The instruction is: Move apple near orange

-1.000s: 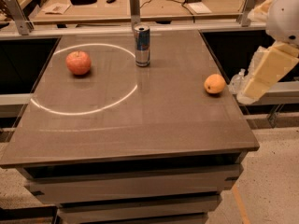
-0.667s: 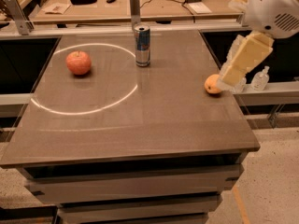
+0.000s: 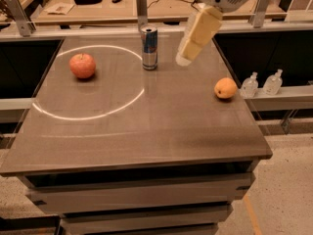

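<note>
The red-orange apple (image 3: 82, 65) sits on the far left of the dark table (image 3: 146, 131), inside a bright ring of light. The smaller yellow-orange orange (image 3: 225, 88) sits near the table's right edge. My gripper (image 3: 184, 58) hangs from the white arm at the top of the view. It is above the far middle of the table, just right of a can, holding nothing. It is well to the right of the apple and up-left of the orange.
A blue and silver drink can (image 3: 149, 47) stands upright at the far middle of the table. Two small clear bottles (image 3: 261, 83) stand on a ledge past the right edge. A cluttered bench (image 3: 98, 4) lies behind.
My arm has swung left from beyond the table's right edge, past the orange, to above the table beside the can. The apple, orange and can have not moved.
</note>
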You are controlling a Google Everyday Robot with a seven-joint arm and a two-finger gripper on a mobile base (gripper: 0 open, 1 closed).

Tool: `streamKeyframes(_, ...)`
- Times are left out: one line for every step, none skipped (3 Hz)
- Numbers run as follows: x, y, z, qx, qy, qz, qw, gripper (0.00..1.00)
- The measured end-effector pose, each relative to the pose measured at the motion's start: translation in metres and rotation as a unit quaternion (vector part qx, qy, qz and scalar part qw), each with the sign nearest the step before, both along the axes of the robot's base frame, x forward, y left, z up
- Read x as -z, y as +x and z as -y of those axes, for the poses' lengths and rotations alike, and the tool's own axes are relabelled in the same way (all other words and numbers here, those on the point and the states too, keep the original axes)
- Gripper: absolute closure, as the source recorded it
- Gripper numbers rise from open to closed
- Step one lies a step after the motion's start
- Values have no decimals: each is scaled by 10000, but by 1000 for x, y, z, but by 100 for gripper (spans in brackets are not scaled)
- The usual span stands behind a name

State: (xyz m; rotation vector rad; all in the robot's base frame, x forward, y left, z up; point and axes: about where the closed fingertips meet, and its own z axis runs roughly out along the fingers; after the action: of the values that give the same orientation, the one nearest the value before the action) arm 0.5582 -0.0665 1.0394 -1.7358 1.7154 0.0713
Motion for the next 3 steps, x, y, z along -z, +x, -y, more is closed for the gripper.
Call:
streamKeyframes(-20, 12, -58, -424, -76, 239, 9988, 0)
streamKeyframes(-30, 11, -111, -716, -146, 449, 9963, 0)
streamKeyframes(-35, 10, -117, -776, -92, 456, 9959, 0)
